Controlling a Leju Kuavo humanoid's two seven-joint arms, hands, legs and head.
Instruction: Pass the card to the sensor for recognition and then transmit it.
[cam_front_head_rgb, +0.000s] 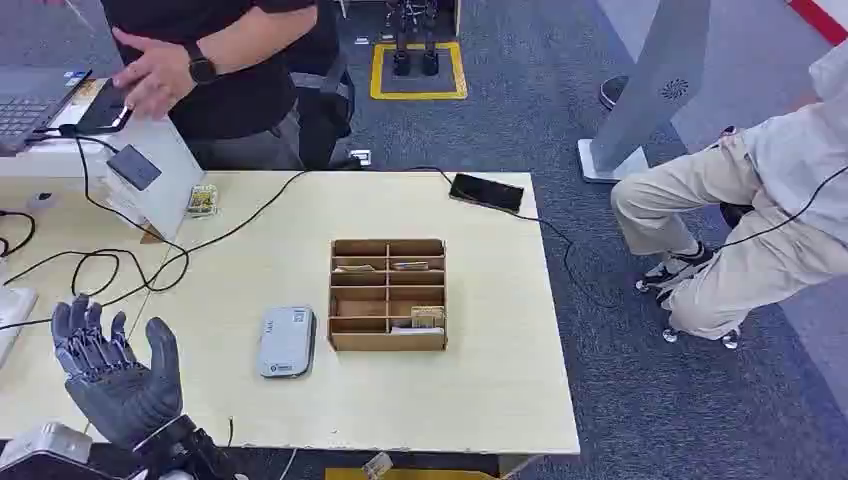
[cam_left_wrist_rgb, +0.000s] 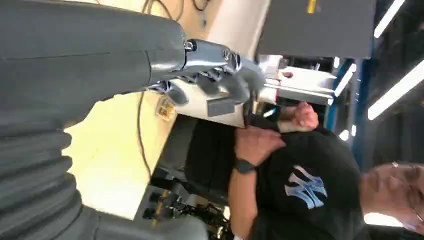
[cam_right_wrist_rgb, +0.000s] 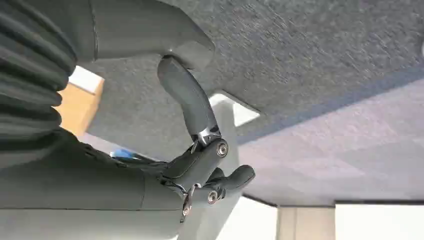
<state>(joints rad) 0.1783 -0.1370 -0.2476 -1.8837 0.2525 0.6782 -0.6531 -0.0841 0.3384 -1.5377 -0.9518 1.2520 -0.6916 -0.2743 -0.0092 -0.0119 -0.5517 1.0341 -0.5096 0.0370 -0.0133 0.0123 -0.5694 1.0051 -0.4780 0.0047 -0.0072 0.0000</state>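
Table (cam_front_head_rgb: 480, 400) crossed by loose cables (cam_front_head_rgb: 120, 270); snag risk on any reach. Compartment box (cam_front_head_rgb: 388, 295) held cards (cam_front_head_rgb: 427, 318), untouched. Sensor (cam_front_head_rgb: 286, 341) just beside box. Left hand (cam_front_head_rgb: 115, 375) raised, spread, empty. Right hand (cam_right_wrist_rgb: 200, 165) loosely curled, empty, over floor; fumbled pinch judged likely

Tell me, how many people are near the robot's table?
2. One person in a black shirt stands behind the table's far left end; another person in beige sits off its right side. Others could be outside the picture.
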